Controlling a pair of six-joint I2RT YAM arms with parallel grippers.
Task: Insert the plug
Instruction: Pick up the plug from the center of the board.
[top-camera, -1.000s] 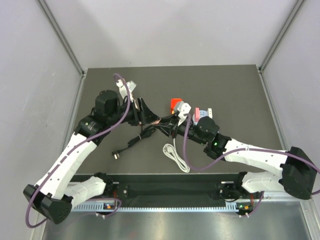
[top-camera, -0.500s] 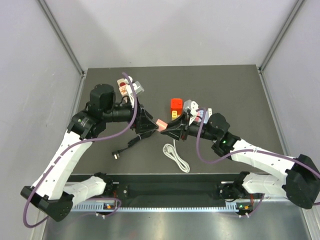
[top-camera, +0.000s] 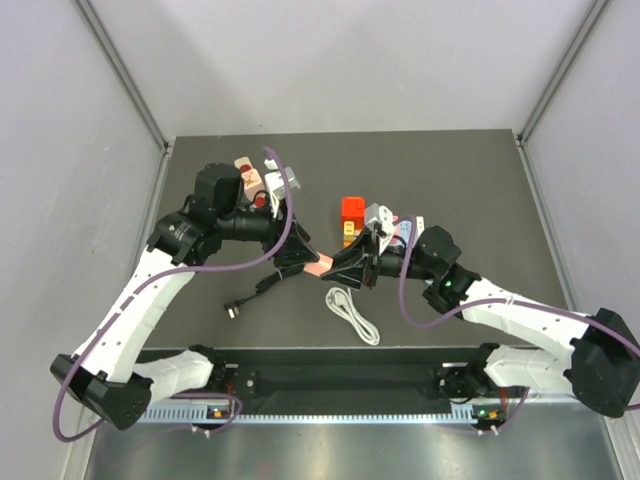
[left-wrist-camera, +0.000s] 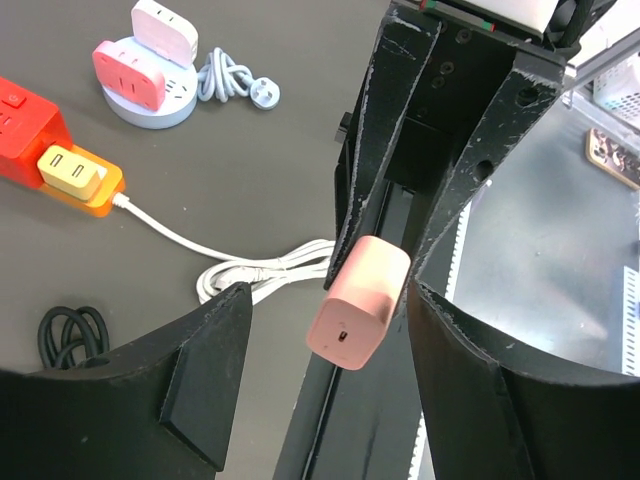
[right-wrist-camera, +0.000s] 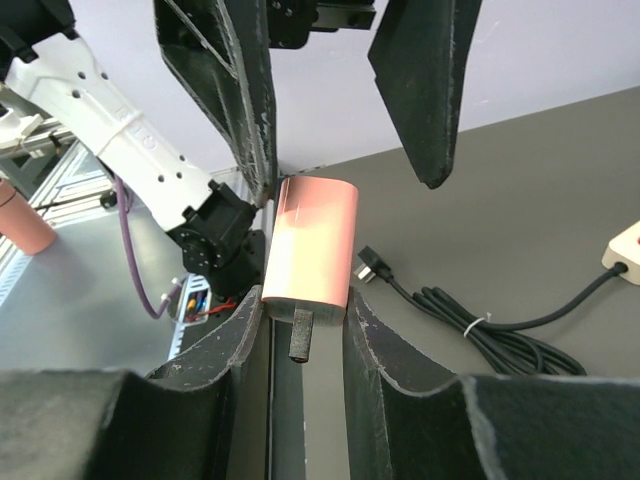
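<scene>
Seen from above, the two arms meet near the middle of the dark table (top-camera: 470, 180). The left gripper (left-wrist-camera: 328, 295) comes in from the left with its jaws spread wide and nothing held. A pink charger block (left-wrist-camera: 358, 302) sits in the gap between them. In the right wrist view one left finger (right-wrist-camera: 228, 90) reaches the block's upper corner; it may be touching or just short of it, and the angle leaves that unclear. The other finger is clear of it.

The right gripper (right-wrist-camera: 302, 305) is nearly closed, pinching the pink charger block at its pronged end. The block is lifted off the table.

The plug (top-camera: 352, 208), a bright red cube, rests on the end of the orange power strip (left-wrist-camera: 95, 195), touching a yellow adapter (left-wrist-camera: 68, 171). It is just behind the right gripper, with neither gripper on it.
</scene>
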